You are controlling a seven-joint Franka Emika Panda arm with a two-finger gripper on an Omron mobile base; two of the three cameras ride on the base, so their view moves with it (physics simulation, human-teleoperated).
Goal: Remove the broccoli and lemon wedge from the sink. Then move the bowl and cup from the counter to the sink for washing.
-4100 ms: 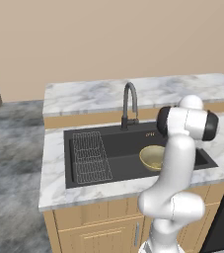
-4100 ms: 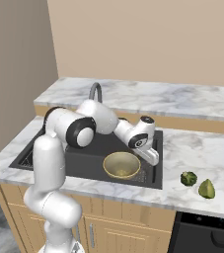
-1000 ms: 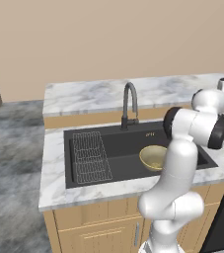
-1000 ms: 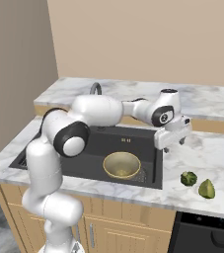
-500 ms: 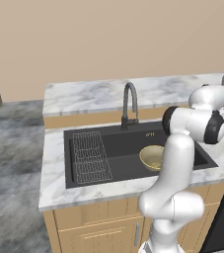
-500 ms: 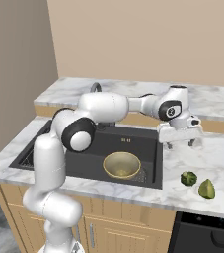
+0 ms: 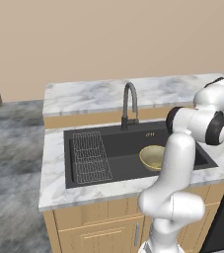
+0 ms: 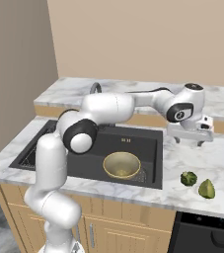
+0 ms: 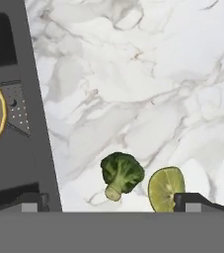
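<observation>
with broccoli (image 8: 188, 178) and lemon wedge (image 8: 206, 189) on the worktop (image 8: 222, 158) beside the sink (image 8: 148, 148) and the bowl (image 8: 122, 164) inside it, the spread, empty tool (image 8: 188, 139) should seek the cup next.

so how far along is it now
Done: broccoli and lemon wedge lie on the counter, and the bowl sits in the sink. In hand: nothing; the open hand hovers over the counter. Left: the cup.
</observation>
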